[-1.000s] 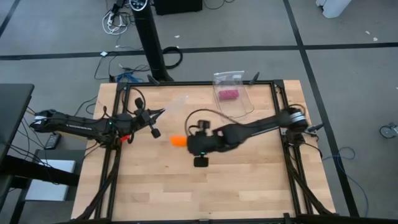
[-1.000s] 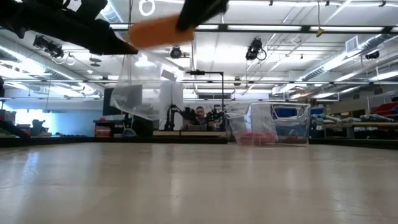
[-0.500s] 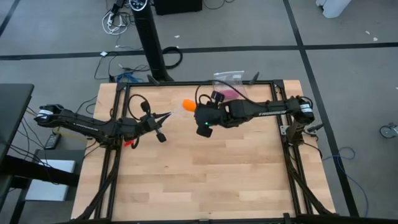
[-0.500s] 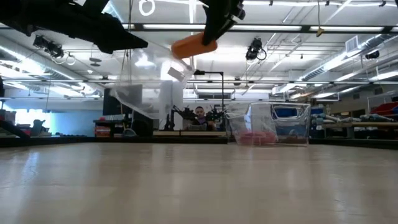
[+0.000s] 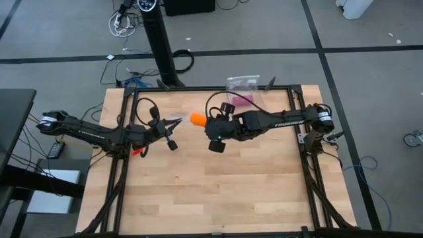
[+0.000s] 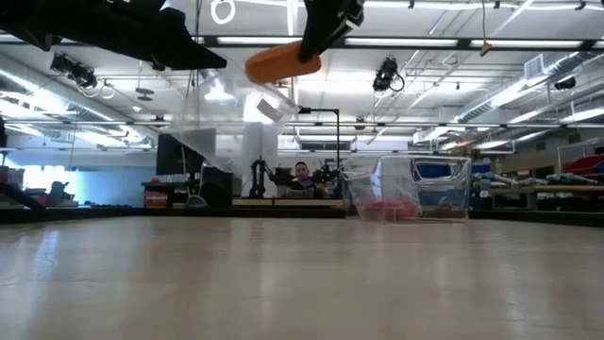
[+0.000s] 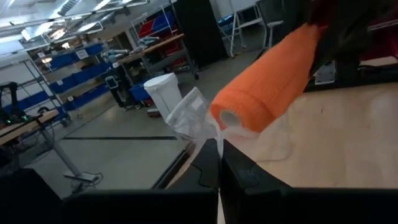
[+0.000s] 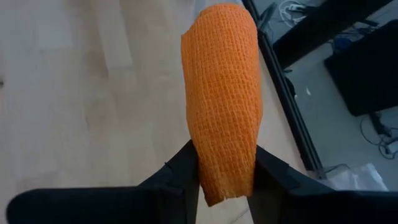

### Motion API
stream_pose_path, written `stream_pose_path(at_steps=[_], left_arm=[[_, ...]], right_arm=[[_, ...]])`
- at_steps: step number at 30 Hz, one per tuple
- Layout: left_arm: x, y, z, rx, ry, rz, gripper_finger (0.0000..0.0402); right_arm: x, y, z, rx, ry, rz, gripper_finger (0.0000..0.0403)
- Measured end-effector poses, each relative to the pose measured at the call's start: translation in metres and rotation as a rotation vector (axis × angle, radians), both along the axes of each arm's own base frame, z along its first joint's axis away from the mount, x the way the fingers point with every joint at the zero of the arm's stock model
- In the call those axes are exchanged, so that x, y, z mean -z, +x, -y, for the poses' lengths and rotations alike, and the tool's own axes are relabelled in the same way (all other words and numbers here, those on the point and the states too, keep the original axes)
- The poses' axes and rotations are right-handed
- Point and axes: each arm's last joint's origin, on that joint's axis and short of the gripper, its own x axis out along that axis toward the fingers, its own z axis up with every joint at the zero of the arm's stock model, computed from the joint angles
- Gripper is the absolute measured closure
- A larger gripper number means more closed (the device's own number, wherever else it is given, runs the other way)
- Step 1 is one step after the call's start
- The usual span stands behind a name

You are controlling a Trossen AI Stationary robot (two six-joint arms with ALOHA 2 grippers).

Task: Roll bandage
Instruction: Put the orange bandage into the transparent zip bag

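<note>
The bandage (image 5: 197, 119) is a compact orange roll, held in the air over the far middle of the table by my right gripper (image 5: 206, 121), which is part open, gripping it. My left gripper (image 5: 177, 122) reaches in from the left and is shut on a clear plastic zip bag (image 7: 189, 118), held just to the left of the roll. In the left wrist view the bandage (image 7: 267, 81) points one end at the bag's edge. In the low view the bandage (image 6: 281, 61) is high above the tabletop and the bag (image 6: 217, 127) hangs below the left arm. My left gripper pinches an edge of the clear bag (image 7: 214, 134) between its two shut fingers, coming level from the table's left. The bag is lifted clear and hangs slack. My right gripper pinches the roll's curved sides near one end (image 8: 224, 155) between its two fingers (image 8: 180, 174), slanting down from the table's right. The roll lies along the fingers, juts out past them and is clear of the table.
A clear container (image 5: 246, 99) with a small pink bundle inside stands at the table's far edge, also seen in the low view (image 6: 415, 194). Black frame rails (image 5: 125, 165) run along the table's left and right sides. Bare wood (image 5: 218, 192) fills the near half.
My right gripper has carried the roll from the table's middle toward the far edge and upward, up to the bag. My left gripper has moved a little toward the right with the bag. Both have kept their grip on what they hold.
</note>
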Motion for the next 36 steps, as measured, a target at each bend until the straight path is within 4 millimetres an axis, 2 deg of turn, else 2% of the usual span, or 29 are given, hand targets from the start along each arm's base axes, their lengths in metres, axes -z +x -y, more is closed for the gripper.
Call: stream_pose_path(at_steps=[7,13,17,25,36], left_arm=[[0.000,0.000,0.003,0.041,-0.019,0.013,0.0401],[-0.006,0.003,0.007,0.097,-0.027,0.019,0.0401],[-0.009,0.008,0.010,0.142,-0.034,0.017,0.0401],[-0.004,0.018,0.013,0.168,-0.042,-0.085,0.0401],[-0.010,0.022,0.018,0.265,-0.082,-0.076,0.0401]], right_arm=[[0.000,0.002,0.007,-0.028,0.018,-0.013,0.0304],[0.000,0.004,0.021,-0.058,0.066,-0.011,0.0305],[0.000,0.006,0.025,-0.140,0.089,-0.018,0.0305],[0.001,0.006,0.018,-0.302,0.112,-0.065,0.0305],[0.005,0.001,0.014,-0.380,0.148,-0.145,0.0310]])
